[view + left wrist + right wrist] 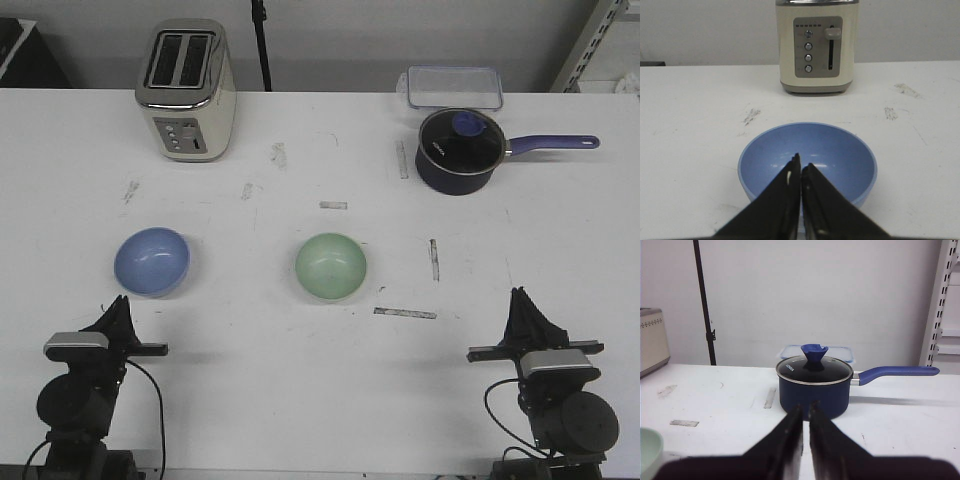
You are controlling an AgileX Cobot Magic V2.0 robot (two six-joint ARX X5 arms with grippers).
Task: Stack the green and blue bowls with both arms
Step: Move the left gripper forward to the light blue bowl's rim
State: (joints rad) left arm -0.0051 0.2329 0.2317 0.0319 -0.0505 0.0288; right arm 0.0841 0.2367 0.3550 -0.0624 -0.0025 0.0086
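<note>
The left gripper (801, 167) has its two black fingers pressed nearly together, only a thin slit between the tips, and it grips nothing; in the left wrist view the tips point over the near rim of the blue bowl (807, 157), which sits upright on the white table (690, 125) with its hollow facing up. In the front view that same left gripper (119, 305) is held well above the near left of the table, just short of the blue bowl (152, 261) and not touching it. The right gripper (805, 412) is likewise narrowed to a slim gap and carries nothing; in the front view the right gripper (521, 300) sits at the near right edge, well apart from both bowls. The green bowl (331, 266) stands upright near the middle of the table, to the right of the blue one with bare tabletop between them, and a sliver of its rim (649, 452) shows in the right wrist view. Farther back, a cream toaster (187, 88) stands behind the blue bowl, and a dark navy saucepan (458, 150) with a glass lid and purple handle sits at the far right, a clear plastic container (453, 87) just behind it.
</note>
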